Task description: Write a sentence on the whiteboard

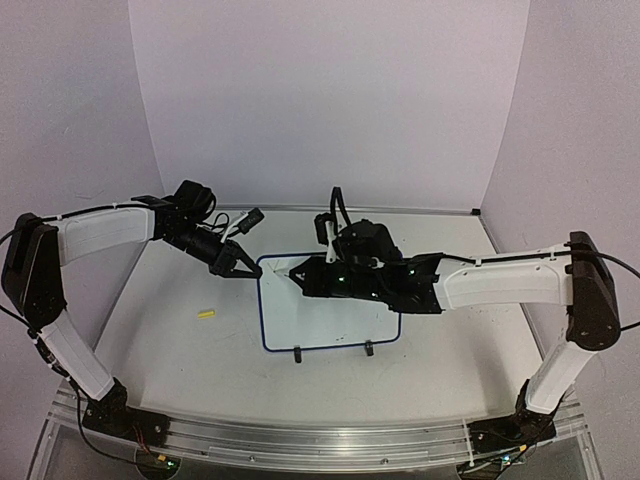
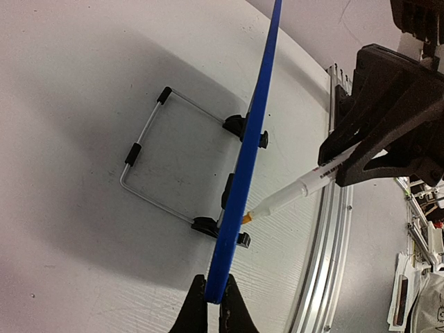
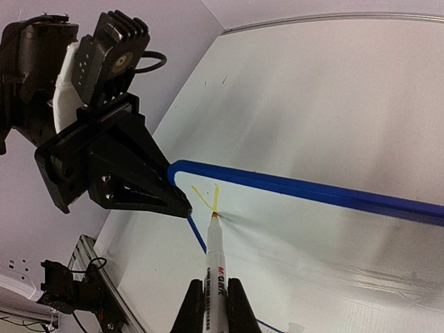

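We see the left gripper (image 2: 214, 286) pinching the whiteboard (image 1: 325, 322) by its far-left corner, with the board standing mid-table. The right gripper (image 3: 214, 286) clamps the marker (image 3: 214, 253), tip at the board beside the sentence (image 3: 206, 197), which is just a few yellow strokes, perhaps a Y.

the white whiteboard (image 1: 322, 325) has a dark blue frame, black feet and thin yellow-green strokes (image 3: 207, 198) in one corner; the marker (image 3: 211, 260) is white with red lettering; a yellow piece (image 1: 206, 314) lies on the white tabletop (image 1: 200, 365).
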Robot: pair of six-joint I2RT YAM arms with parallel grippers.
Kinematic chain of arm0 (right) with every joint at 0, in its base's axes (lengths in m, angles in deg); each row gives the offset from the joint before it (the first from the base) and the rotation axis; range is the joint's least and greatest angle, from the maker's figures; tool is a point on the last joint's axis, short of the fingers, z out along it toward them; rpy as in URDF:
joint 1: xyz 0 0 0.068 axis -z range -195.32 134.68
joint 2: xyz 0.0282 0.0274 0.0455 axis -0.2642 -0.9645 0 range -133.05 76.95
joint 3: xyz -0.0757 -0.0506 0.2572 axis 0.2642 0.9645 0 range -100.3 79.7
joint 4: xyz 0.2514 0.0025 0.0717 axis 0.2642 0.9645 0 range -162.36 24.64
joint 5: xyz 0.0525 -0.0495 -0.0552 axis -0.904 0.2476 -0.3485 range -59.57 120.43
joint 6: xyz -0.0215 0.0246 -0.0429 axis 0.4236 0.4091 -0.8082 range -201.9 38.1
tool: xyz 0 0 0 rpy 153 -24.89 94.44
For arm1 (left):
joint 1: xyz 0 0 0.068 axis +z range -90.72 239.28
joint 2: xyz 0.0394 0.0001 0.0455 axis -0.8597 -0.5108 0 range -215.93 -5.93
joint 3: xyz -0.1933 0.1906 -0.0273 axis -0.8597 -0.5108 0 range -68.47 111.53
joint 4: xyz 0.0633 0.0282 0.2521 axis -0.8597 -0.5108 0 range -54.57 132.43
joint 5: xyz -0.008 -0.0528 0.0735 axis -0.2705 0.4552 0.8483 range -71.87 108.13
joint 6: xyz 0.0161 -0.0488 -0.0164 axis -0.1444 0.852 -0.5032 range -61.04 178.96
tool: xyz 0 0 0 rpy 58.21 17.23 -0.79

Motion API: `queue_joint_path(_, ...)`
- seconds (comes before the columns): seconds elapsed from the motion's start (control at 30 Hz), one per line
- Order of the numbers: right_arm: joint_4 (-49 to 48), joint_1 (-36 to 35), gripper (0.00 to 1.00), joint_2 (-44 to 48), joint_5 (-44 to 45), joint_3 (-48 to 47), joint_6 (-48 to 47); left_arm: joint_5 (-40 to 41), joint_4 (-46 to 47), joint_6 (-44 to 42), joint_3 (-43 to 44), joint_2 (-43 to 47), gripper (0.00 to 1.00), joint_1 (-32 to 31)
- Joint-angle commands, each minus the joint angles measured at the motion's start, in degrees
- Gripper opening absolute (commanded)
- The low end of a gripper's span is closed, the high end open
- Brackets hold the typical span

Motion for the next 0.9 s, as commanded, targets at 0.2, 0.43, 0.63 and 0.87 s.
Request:
queue_joint_path(0.2, 0.8, 0.2, 0.00, 0.1, 1.4, 1.8, 1.5, 3.6, -1.5, -0.9, 1.2, 1.4, 0.00, -0.5)
queue_joint_path(0.43, 0.8, -0.3, 0.00, 0.0, -0.1, 3.9, 2.2, 3.6, -1.5, -0.8, 1.2, 1.5, 0.00, -0.5)
queue_joint_path(0.63, 0.4, -0.7, 0.00, 1.1, -1.4, 4.4, 2.0, 3.7, -1.5, -0.8, 1.1, 1.4, 0.00, -0.5)
queue_joint_path(0.87, -3.2, -0.7, 0.00, 5.7, -3.8, 5.3, 1.3, 3.9, -1.5, -0.9, 1.1, 1.3, 0.00, -0.5)
